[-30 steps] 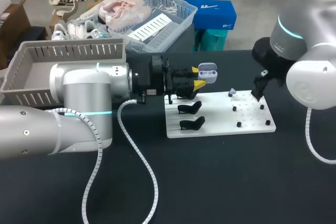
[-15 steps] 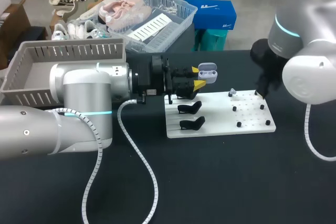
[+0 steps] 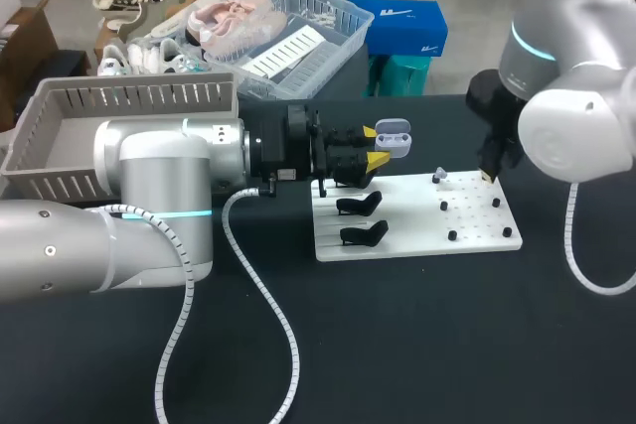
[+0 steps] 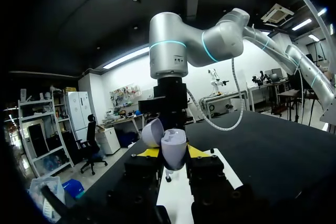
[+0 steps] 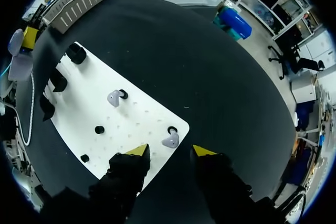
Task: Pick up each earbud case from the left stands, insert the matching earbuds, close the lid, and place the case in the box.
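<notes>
One earbud (image 5: 170, 141) lies at board's (image 5: 142, 121) corner before right end effector (image 5: 170, 151)

Robotics lab: shelving (image 4: 38, 129), workbenches (image 4: 231, 97).

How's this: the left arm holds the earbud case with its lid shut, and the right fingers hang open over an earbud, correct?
Wrong on the lid: the left wrist view shows the earbud case held with its lid open. The right fingers do hang open over an earbud.
</notes>
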Motion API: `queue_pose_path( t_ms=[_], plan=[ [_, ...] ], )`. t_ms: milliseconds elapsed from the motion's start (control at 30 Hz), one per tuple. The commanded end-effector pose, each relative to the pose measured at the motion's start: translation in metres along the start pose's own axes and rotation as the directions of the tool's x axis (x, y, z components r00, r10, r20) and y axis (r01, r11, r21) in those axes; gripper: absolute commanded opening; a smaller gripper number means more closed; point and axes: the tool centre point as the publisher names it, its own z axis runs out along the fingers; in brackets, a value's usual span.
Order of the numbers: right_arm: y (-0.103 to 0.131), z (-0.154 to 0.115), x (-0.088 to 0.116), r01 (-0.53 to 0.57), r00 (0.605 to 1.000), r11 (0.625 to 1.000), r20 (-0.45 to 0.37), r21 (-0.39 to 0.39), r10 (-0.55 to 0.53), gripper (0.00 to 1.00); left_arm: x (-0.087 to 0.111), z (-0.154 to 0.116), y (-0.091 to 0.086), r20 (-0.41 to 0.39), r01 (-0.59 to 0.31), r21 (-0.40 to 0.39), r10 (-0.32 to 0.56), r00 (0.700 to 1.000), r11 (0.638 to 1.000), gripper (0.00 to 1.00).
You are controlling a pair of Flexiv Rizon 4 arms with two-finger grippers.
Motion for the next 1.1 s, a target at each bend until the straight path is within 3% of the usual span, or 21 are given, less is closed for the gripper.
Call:
queue_pose_path(
  t_ms=[33, 333, 433, 567, 1100],
  plan=[
    [-0.001, 0.004, -0.005, 0.001, 1.000, 1.000, -0.008, -0.008, -0.001, 0.44, 0.001, 0.001, 0.000, 0.001, -0.001, -0.002, 0.001, 1.000, 1.000, 0.00],
    [0.002, 0.008, -0.003, -0.008, 1.000, 1.000, -0.006, -0.017, 0.008, 0.38, 0.001, 0.001, 0.000, 0.001, -0.001, -0.002, 0.001, 1.000, 1.000, 0.00],
    [0.003, 0.009, -0.003, -0.010, 1.000, 1.000, -0.009, -0.019, 0.010, 0.27, 0.001, 0.001, 0.000, 0.001, -0.001, -0.002, 0.001, 1.000, 1.000, 0.00],
    [0.003, 0.009, -0.001, -0.015, 1.000, 1.000, -0.011, -0.018, 0.015, 0.33, 0.001, 0.001, 0.000, 0.001, -0.001, -0.002, 0.001, 1.000, 1.000, 0.00],
    [0.000, 0.015, 0.000, -0.029, 0.999, 0.999, -0.018, -0.025, 0.029, 0.31, 0.001, 0.001, 0.000, 0.001, -0.001, -0.002, 0.001, 1.000, 1.000, 0.00]
  ],
)
